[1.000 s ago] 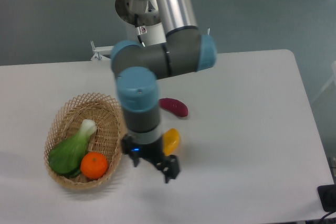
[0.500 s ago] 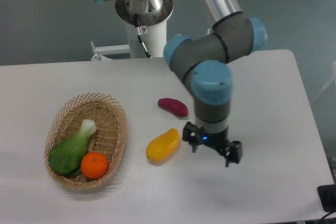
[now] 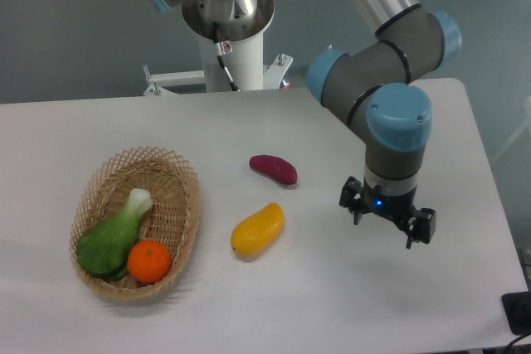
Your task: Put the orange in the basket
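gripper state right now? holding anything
gripper: open, holding nothing, above the table; the orange lies in the basket.

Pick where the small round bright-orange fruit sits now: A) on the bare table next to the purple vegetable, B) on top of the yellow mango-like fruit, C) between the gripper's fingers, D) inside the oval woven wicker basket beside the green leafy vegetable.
D: the small round orange lies inside the wicker basket, touching the green leafy vegetable.
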